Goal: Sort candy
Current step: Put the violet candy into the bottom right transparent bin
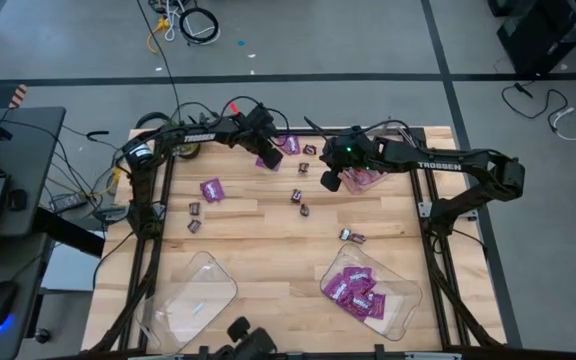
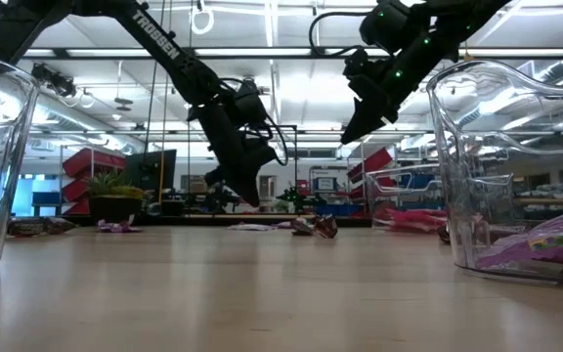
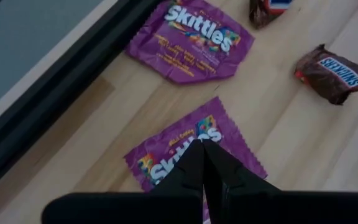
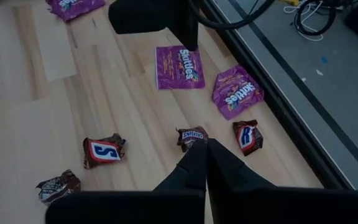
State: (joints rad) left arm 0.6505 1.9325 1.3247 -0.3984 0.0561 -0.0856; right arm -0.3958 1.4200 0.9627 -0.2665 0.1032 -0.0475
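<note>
From where I stood, the left gripper (image 3: pixel 202 144) hung in the upper middle of the overhead frame, jaws pressed together, its tips right over a purple packet (image 3: pixel 194 149) lying flat near the far edge of the surface (image 1: pixel 268 250). Whether the tips touched the wrapper I could not tell. A second purple packet (image 3: pixel 191 40) lay just beyond it, with a small brown bar (image 3: pixel 332 71) off to one side.

These sweets looked feather-light. The purple packets seemed thin, crinkly and slick, lying so flat that the jaws would likely have to spread and pinch a crimped end or raised corner, or the packet would simply skate along the wood. The brown bars looked plumper and easier to nip across the middle.

Further right, the right gripper (image 4: pixel 206 144) hovered in the upper centre of the overhead frame, jaws also pressed together and holding nothing, above a small brown bar (image 4: pixel 192 137). A red-and-blue wrapped piece (image 4: pixel 248 135) lay beside that, more brown pieces (image 4: pixel 104 150) were scattered about, and loose sweets dotted the middle of the surface.

At the lower left of the overhead frame a clear tray (image 1: pixel 193 295) looked empty; the tray (image 1: pixel 400 300) at lower right held a heap of purple packets (image 1: pixel 353 290).

From table height the far sweets were only small dim shapes, and the tray walls blurred whatever sat behind them.
</note>
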